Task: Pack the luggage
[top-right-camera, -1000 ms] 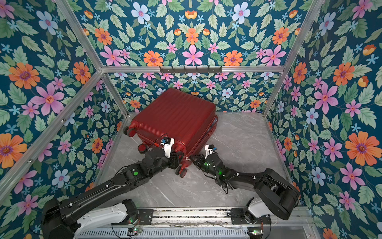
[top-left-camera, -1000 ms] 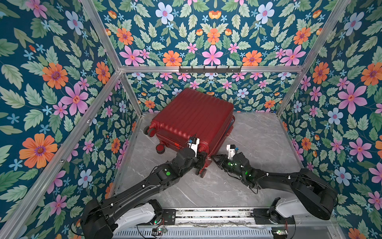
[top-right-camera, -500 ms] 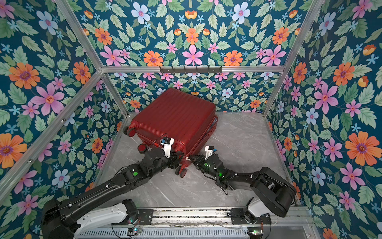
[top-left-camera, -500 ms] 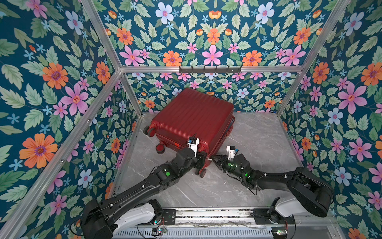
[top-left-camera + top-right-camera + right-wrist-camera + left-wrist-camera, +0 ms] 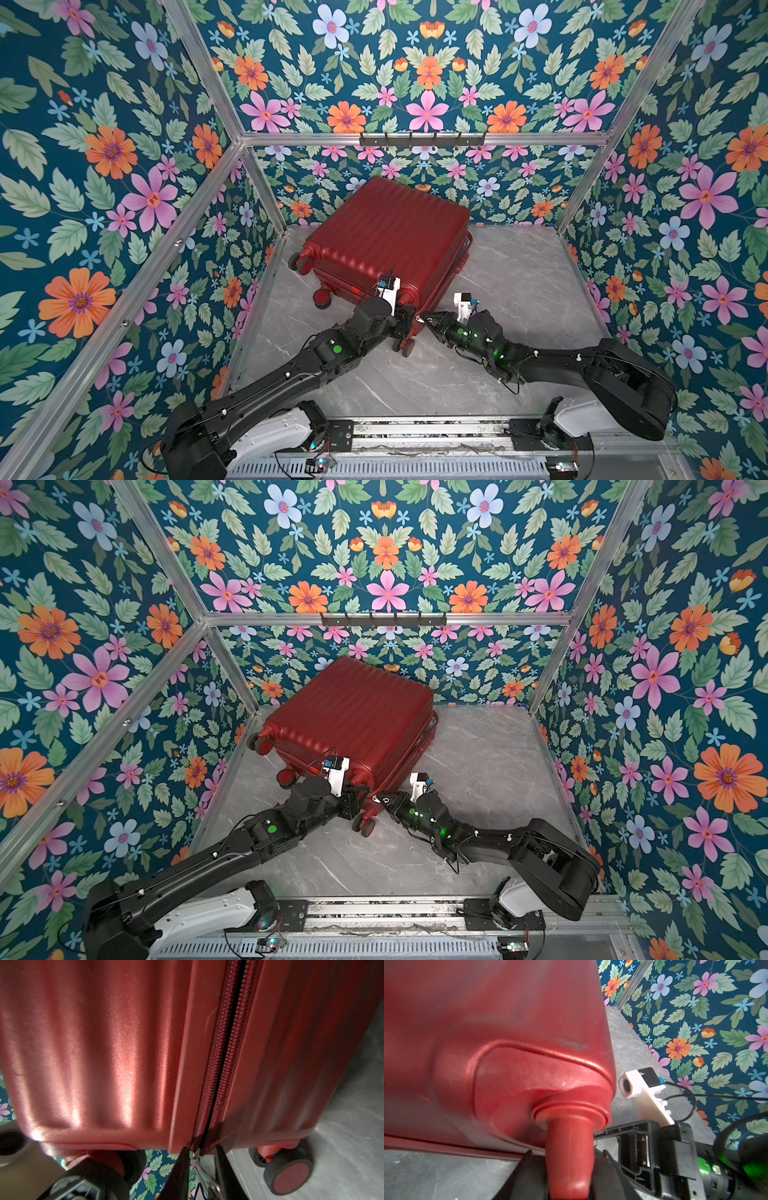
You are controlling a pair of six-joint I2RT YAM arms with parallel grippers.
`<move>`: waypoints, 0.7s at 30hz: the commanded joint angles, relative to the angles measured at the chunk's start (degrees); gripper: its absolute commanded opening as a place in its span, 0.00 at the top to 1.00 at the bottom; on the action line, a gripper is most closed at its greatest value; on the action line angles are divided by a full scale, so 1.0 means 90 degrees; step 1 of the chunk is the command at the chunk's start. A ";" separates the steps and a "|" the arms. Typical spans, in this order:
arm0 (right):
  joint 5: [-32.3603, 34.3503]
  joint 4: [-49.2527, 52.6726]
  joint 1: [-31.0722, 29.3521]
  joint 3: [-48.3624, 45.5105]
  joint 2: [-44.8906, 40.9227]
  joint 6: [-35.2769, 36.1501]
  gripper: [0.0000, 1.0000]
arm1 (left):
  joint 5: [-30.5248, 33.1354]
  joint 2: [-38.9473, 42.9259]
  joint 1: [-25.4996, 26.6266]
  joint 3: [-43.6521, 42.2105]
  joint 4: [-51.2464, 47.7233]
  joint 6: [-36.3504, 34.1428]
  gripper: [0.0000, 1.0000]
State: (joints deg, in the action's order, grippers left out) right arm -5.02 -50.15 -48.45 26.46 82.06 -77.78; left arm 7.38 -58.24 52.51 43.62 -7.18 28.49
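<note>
1. In both top views, the closed luggage (image 5: 386, 237) (image 5: 353, 712) lies on its broad side on the table (image 5: 519, 291), toward 11 o'clock. The left gripper (image 5: 407, 322) and the right gripper (image 5: 428, 322) meet at its 6 o'clock corner. Their arms extend toward 7 and 4 o'clock.
2. Left wrist view: the left gripper (image 5: 569, 1167) jaws clamp the red caster leg (image 5: 569, 1142) of the luggage.
3. Right wrist view: the right gripper (image 5: 202, 1167) jaws stand part open, bracketing the metal zipper pull (image 5: 204, 1176) at the luggage corner.

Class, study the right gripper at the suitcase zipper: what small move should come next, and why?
Probably pinch the zipper pull firmly and draw it along the zipper teeth: the right gripper brackets the pull, and the left gripper braces the luggage by a caster leg.
</note>
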 commanded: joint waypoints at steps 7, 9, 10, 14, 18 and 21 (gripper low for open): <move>-0.0104 -0.0117 -0.0066 0.0132 0.0139 0.0014 0.81 | 0.0160 0.0079 0.0014 -0.0002 0.0671 0.0116 1.00; -0.0107 -0.0130 -0.0076 0.0148 0.0173 0.0007 0.81 | 0.0159 0.0085 0.0015 -0.0002 0.0671 0.0115 1.00; -0.0107 -0.0139 -0.0080 0.0158 0.0181 0.0009 0.82 | 0.0163 0.0086 0.0016 0.0001 0.0671 0.0116 1.00; -0.0136 -0.0148 -0.0123 0.0201 0.0227 -0.0002 0.82 | 0.0159 0.0079 0.0015 -0.0017 0.0671 0.0110 1.00; -0.0092 -0.0126 -0.0198 0.0196 0.0225 -0.0001 0.80 | 0.0174 0.0094 0.0015 -0.0017 0.0671 0.0114 1.00; -0.0058 -0.0126 -0.0223 0.0172 0.0201 -0.0008 0.79 | 0.0167 0.0094 0.0015 -0.0015 0.0662 0.0112 1.00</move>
State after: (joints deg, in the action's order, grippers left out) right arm -3.73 -50.65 -49.98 27.79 83.85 -77.76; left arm 8.03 -57.80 52.53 43.44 -7.42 28.49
